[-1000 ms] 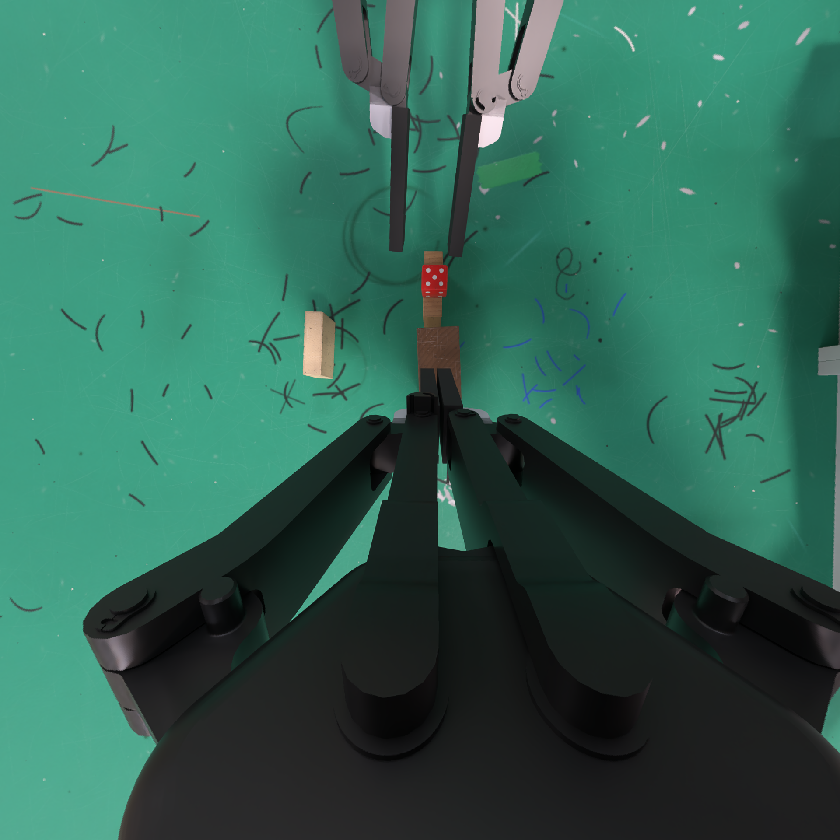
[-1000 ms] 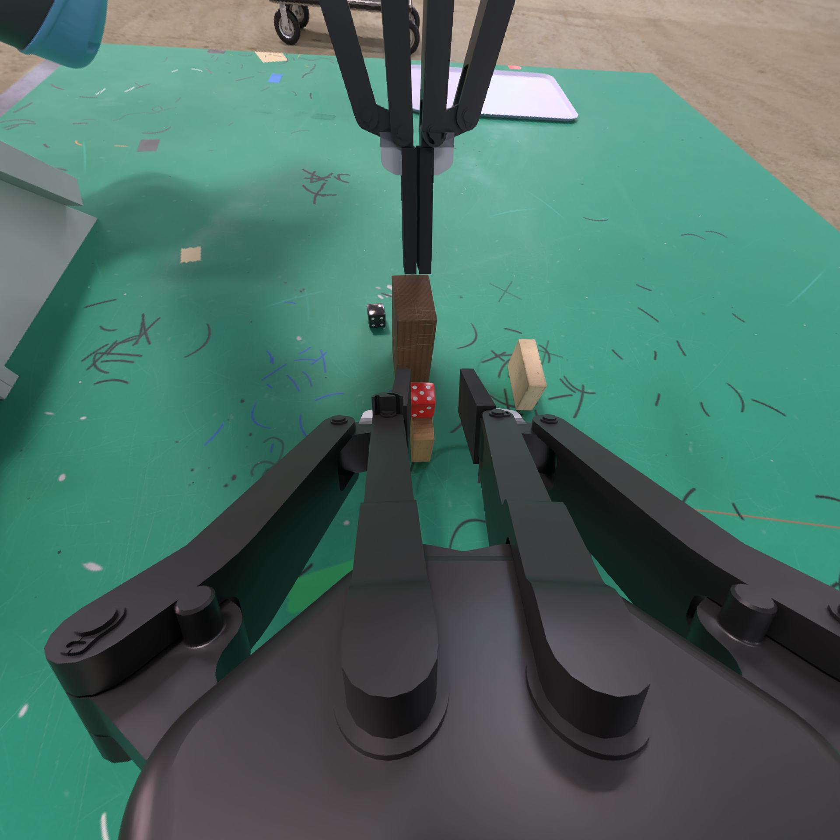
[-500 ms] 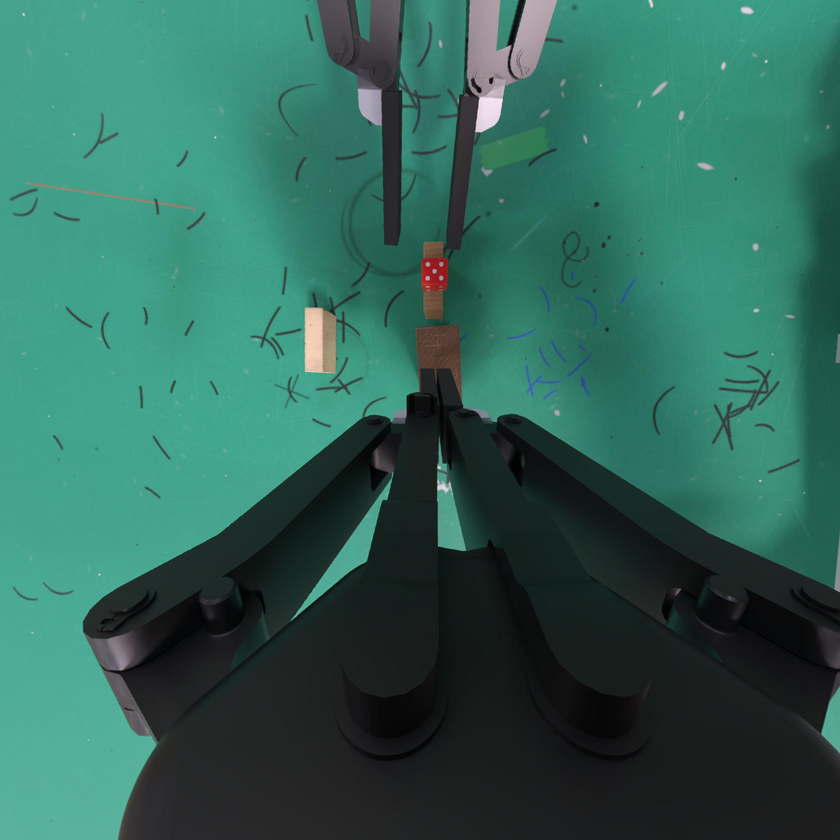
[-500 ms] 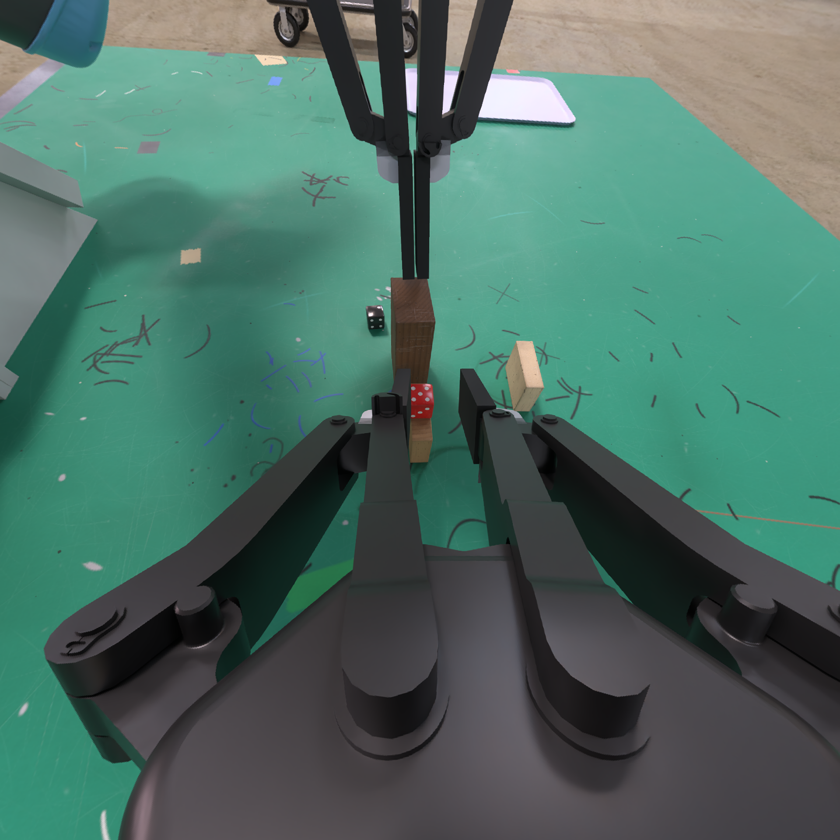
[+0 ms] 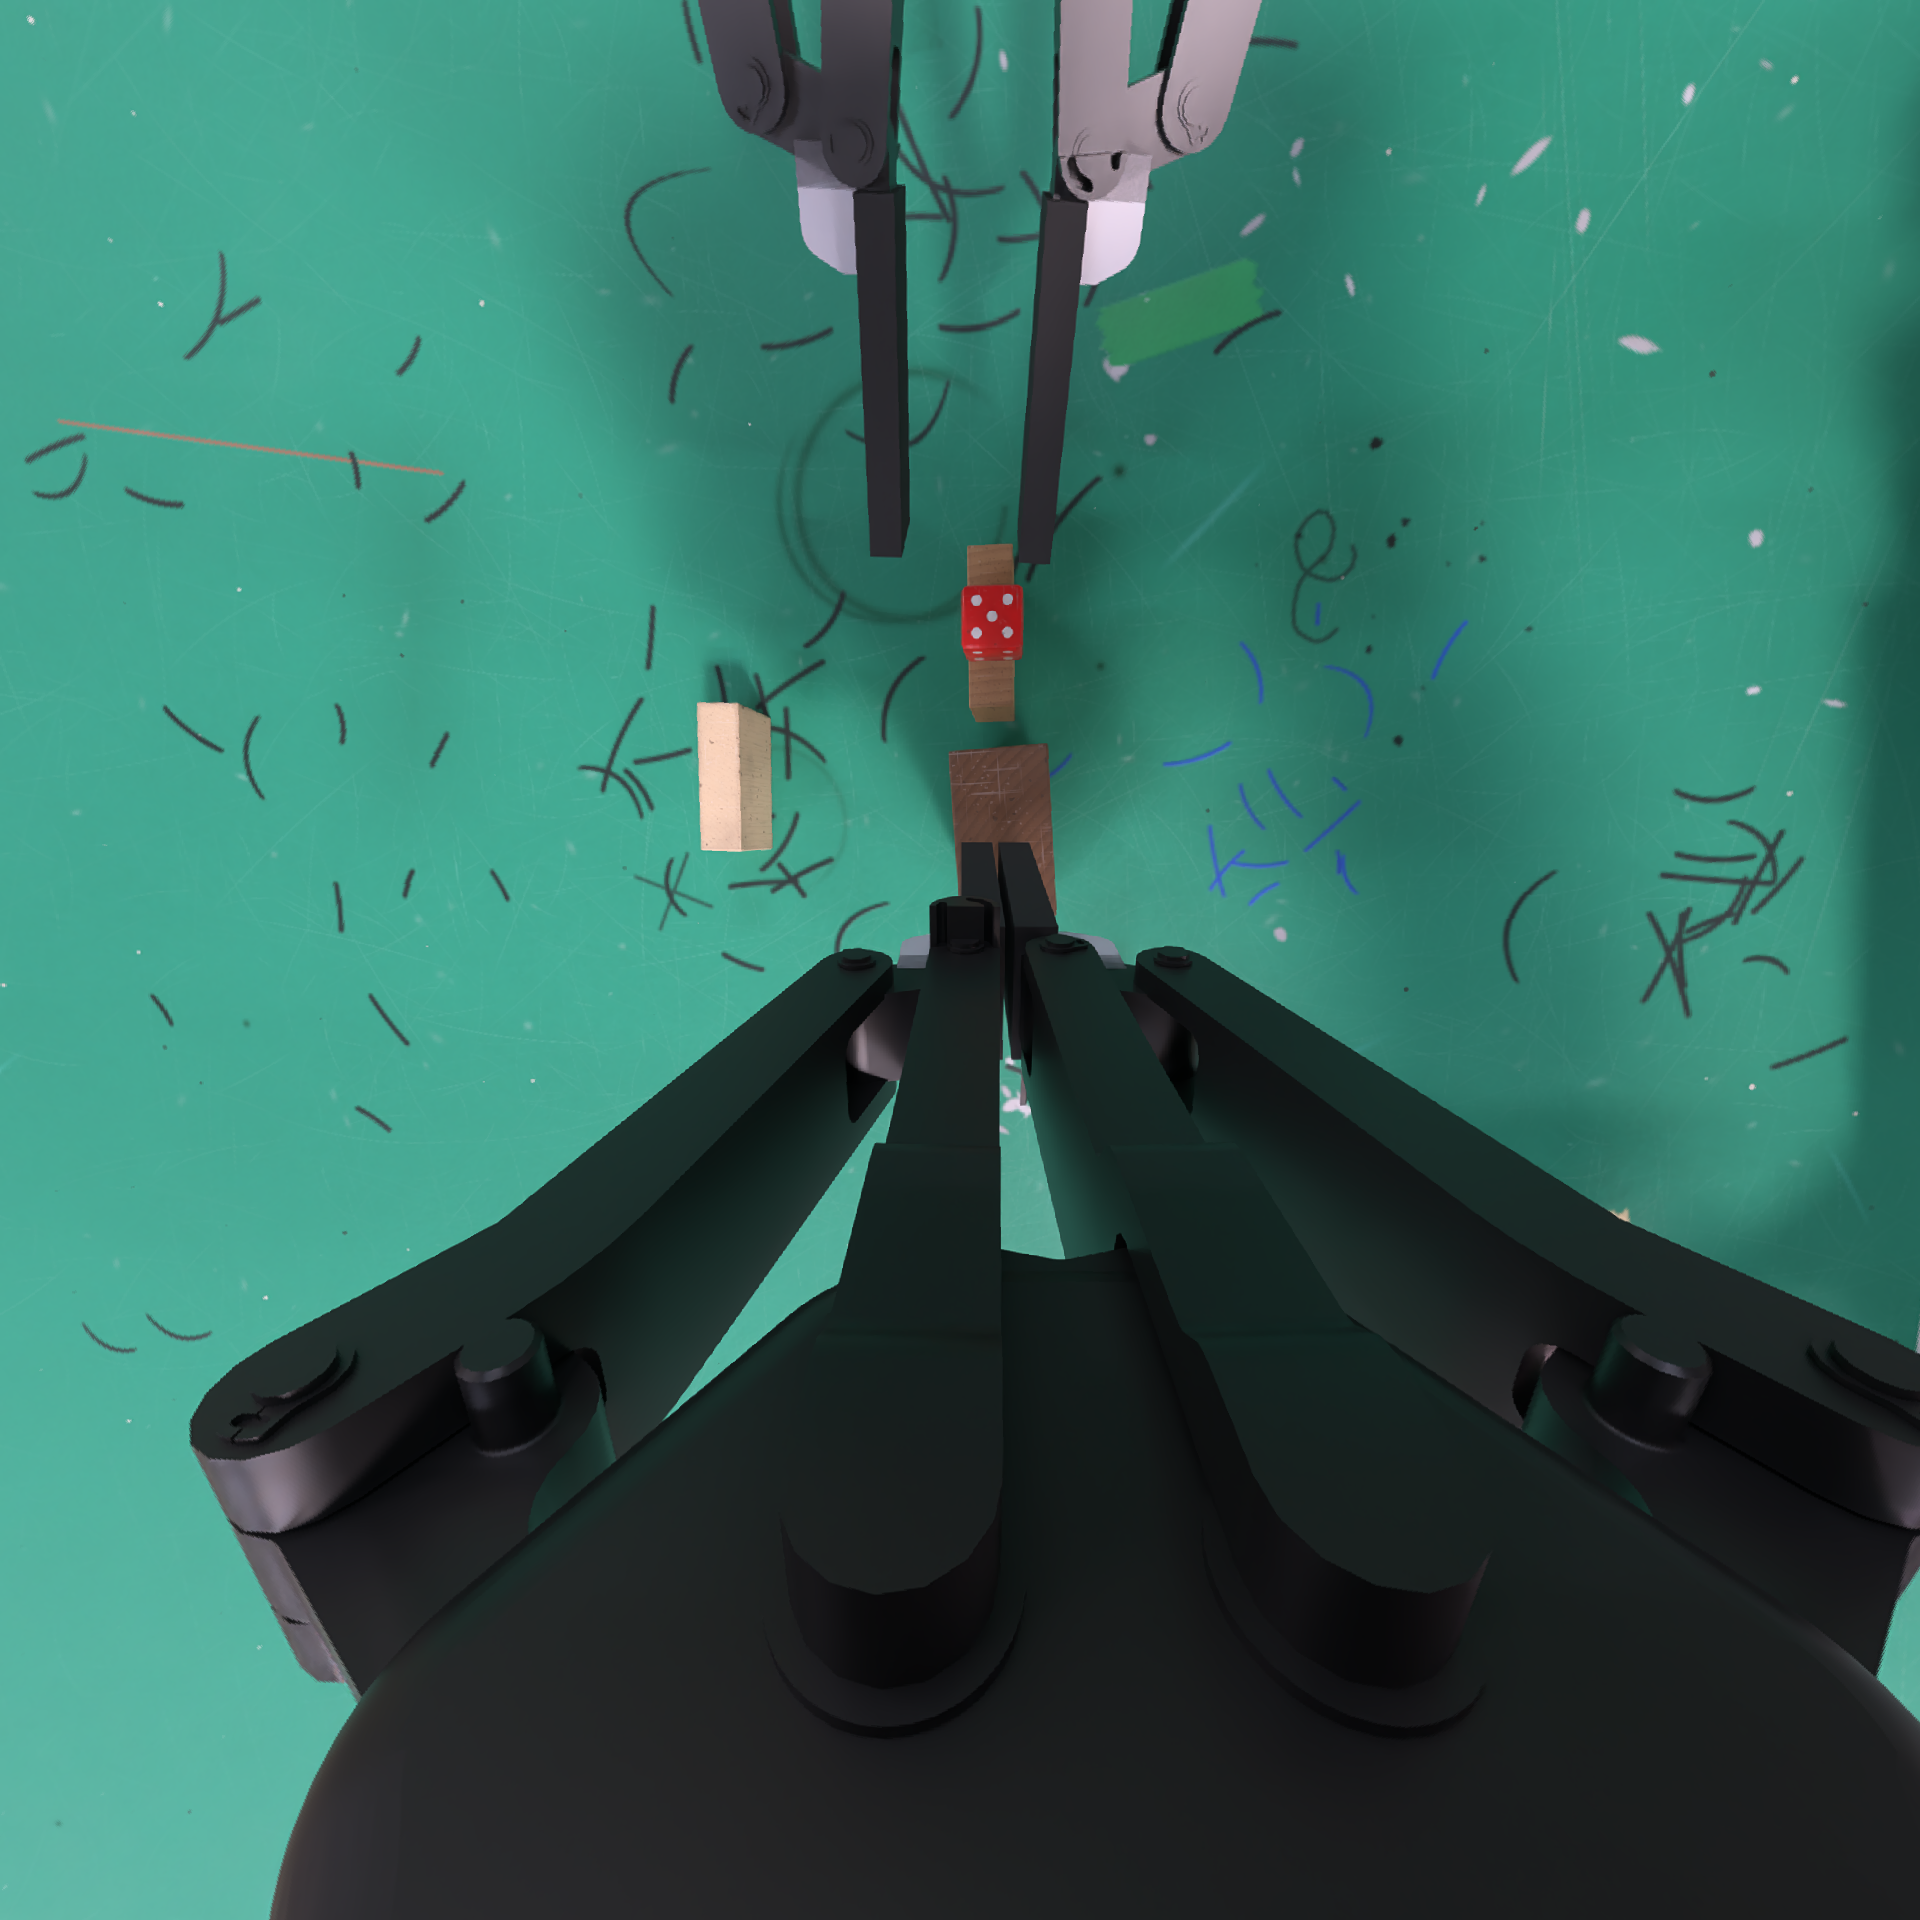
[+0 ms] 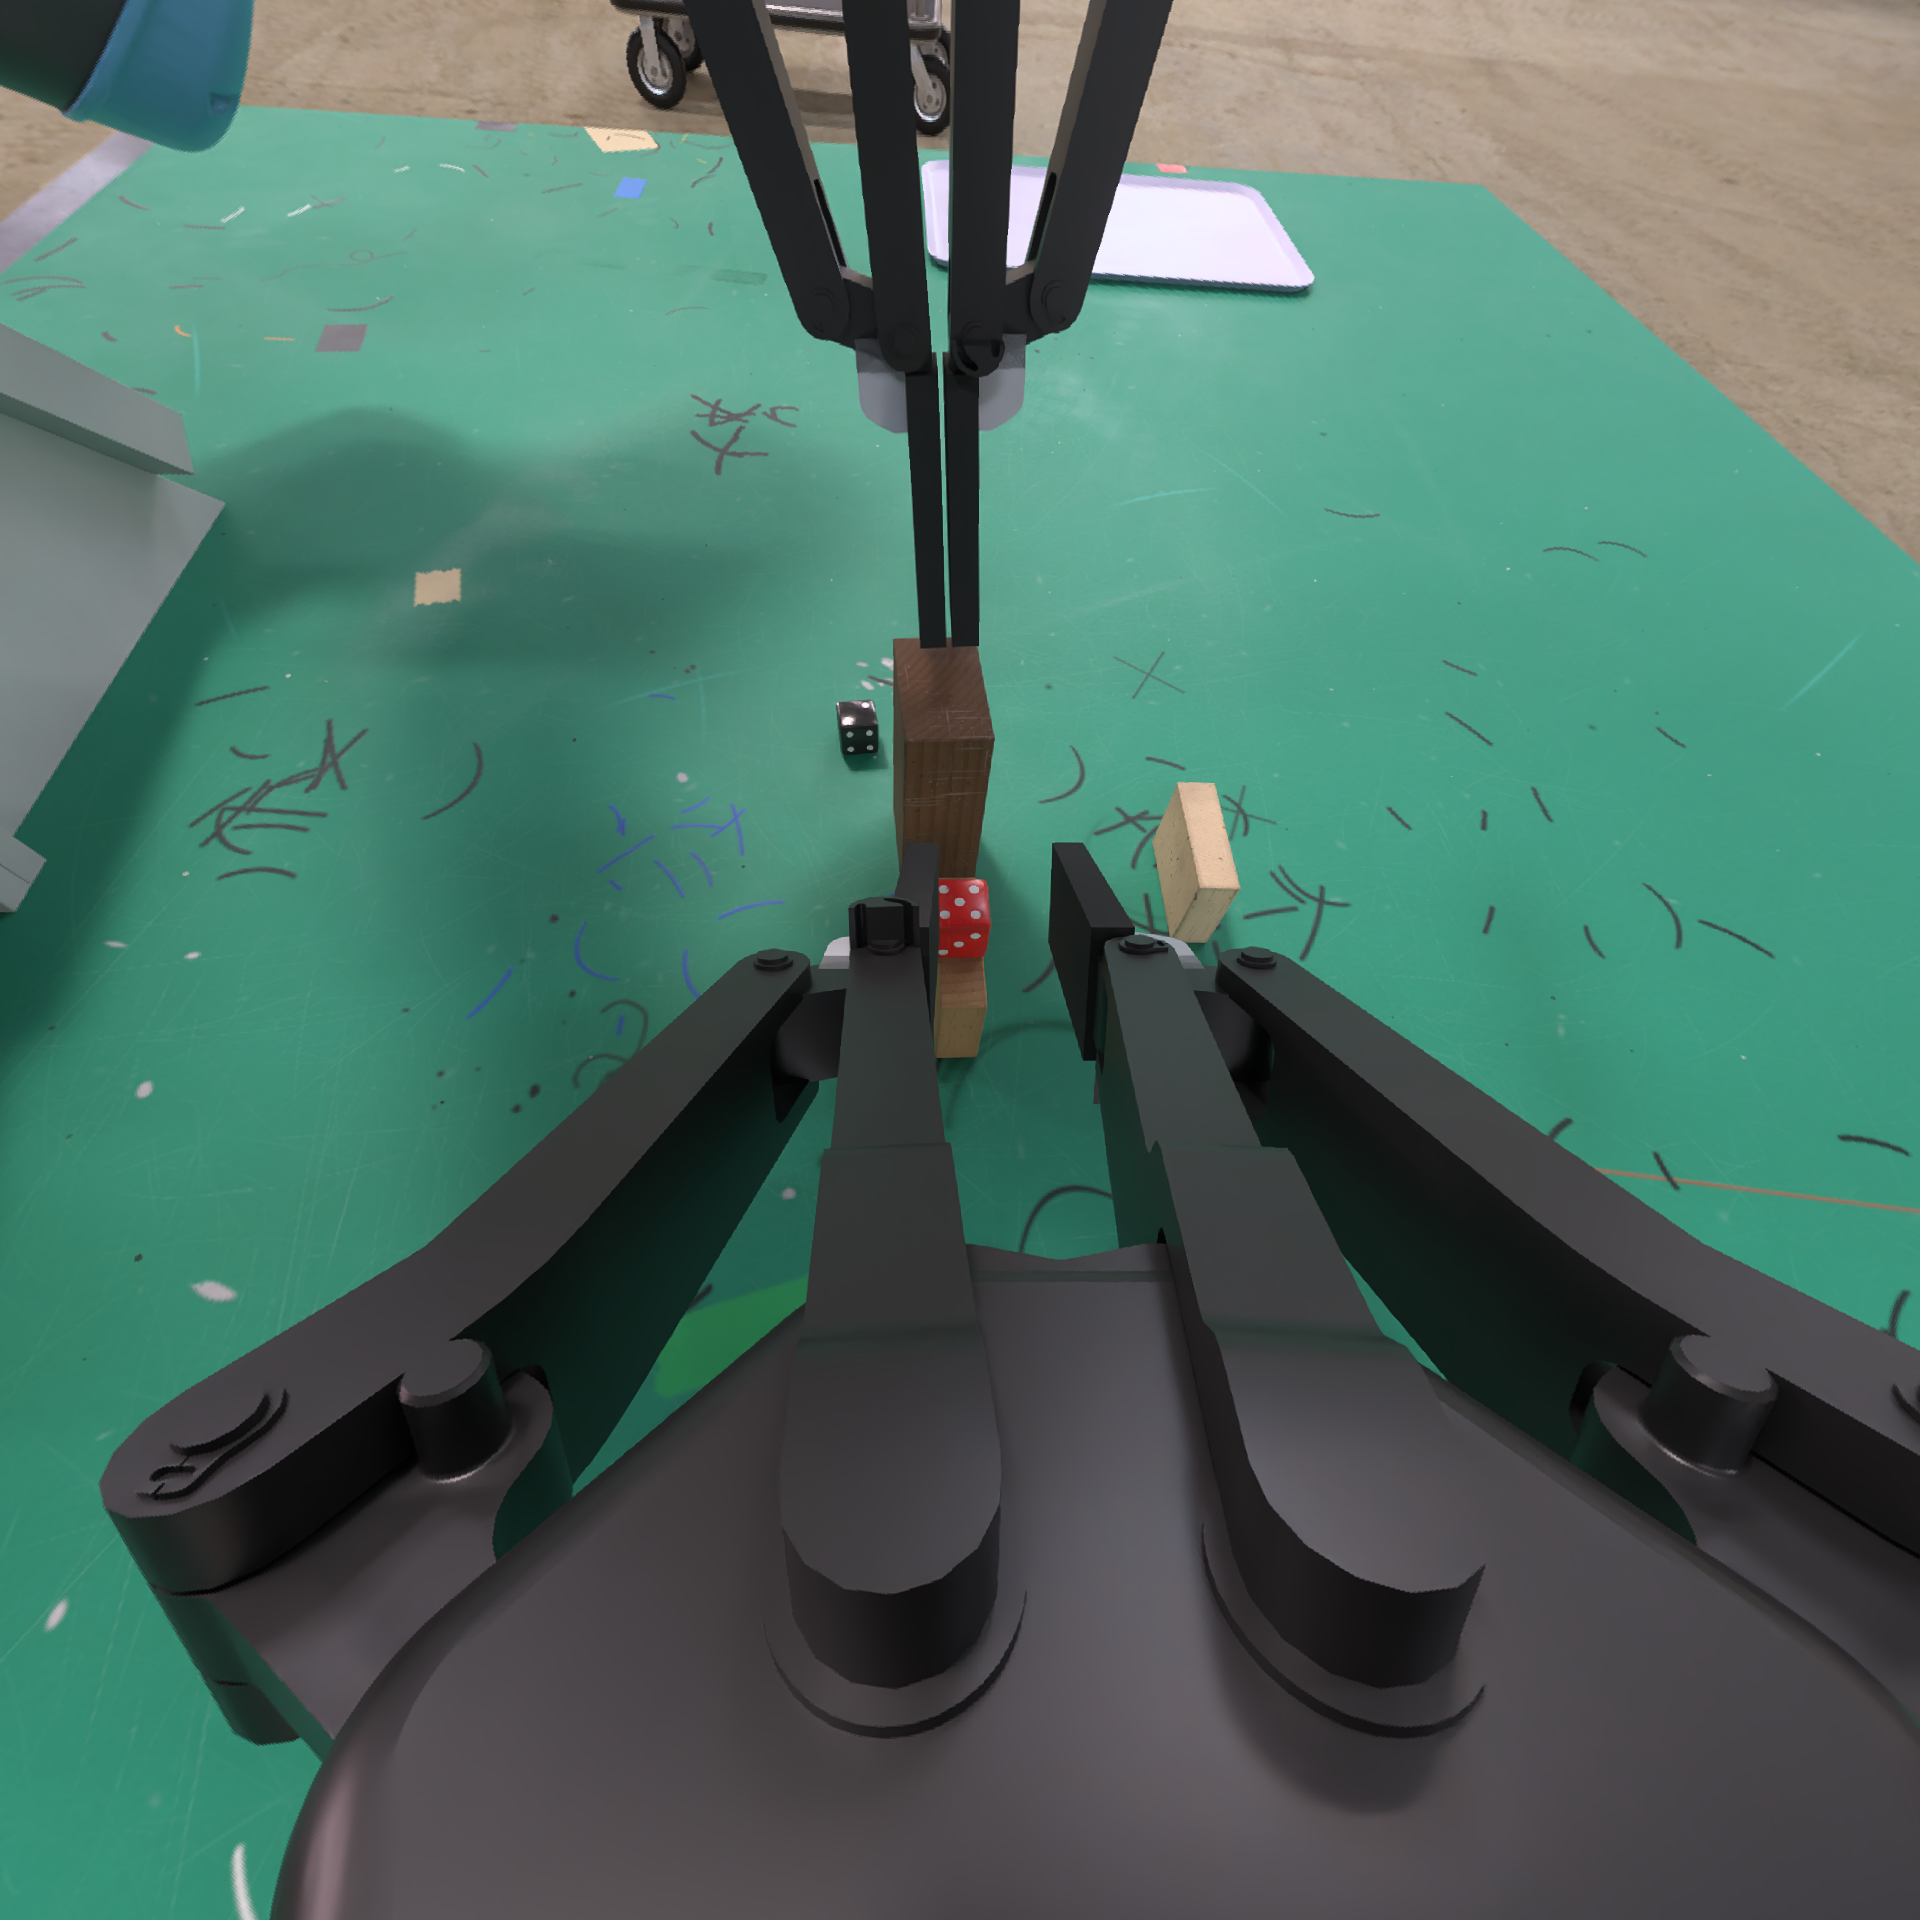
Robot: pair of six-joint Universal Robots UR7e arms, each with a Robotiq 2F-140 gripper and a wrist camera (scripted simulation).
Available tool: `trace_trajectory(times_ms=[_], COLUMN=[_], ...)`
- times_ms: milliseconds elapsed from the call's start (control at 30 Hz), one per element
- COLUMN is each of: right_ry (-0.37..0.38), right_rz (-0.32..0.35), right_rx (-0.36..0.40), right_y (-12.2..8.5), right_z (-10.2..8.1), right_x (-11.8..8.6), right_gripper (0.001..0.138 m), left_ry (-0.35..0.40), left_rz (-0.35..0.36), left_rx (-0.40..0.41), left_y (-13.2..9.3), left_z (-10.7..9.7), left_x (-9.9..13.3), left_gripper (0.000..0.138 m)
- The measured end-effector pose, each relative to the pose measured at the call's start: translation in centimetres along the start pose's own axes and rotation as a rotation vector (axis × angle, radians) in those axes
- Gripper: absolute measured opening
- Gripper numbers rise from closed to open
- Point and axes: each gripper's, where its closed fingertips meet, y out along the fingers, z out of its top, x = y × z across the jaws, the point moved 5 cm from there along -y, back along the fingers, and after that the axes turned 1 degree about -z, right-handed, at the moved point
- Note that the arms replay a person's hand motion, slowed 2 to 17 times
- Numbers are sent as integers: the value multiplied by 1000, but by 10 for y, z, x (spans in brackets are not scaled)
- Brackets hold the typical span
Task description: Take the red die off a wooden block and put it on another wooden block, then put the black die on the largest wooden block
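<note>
The green worktop (image 6: 1455, 520) spreads under me, scribbled with dark and blue pen marks and dotted with scraps of tape, and beyond its far edge lies a sandy floor with a wheeled cart (image 6: 790, 62). A pale tray (image 6: 1184, 229) lies flat at the far corner, and a grey box (image 6: 73, 582) sits at the side. The tall dark wooden block (image 6: 940, 748) stands upright in the middle — the largest of the three — and my left pincer (image 6: 945, 634) hangs just above its top with the fingers pressed together on nothing. A pale wooden block (image 6: 1195, 862) stands on edge off to one side, well apart from the rest. A small tan wooden block (image 6: 961, 1013) lies low just in front of the dark one, and the red die (image 6: 963, 914) sits on top of it. My right pincer (image 6: 992, 894) is spread around that spot: one finger is just beside the die, the other stands clear on the far side, and I cannot tell whether the near finger touches it. From above, the red die (image 5: 991, 621) shows near the middle of its tan block. The black die (image 6: 857, 727) rests on the worktop just beside the dark block — the smallest thing here.
</note>
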Motion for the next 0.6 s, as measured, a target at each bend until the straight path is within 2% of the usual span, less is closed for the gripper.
trace_trajectory(times_ms=[600], right_ry=[4], right_rz=[-4], right_rx=[23], right_y=[-6], right_z=[2], right_x=[2], right_gripper=[29], left_ry=[-39], left_rz=[-40], left_rx=[63], left_y=[-1], left_z=[3], left_x=[-1], left_gripper=[1])
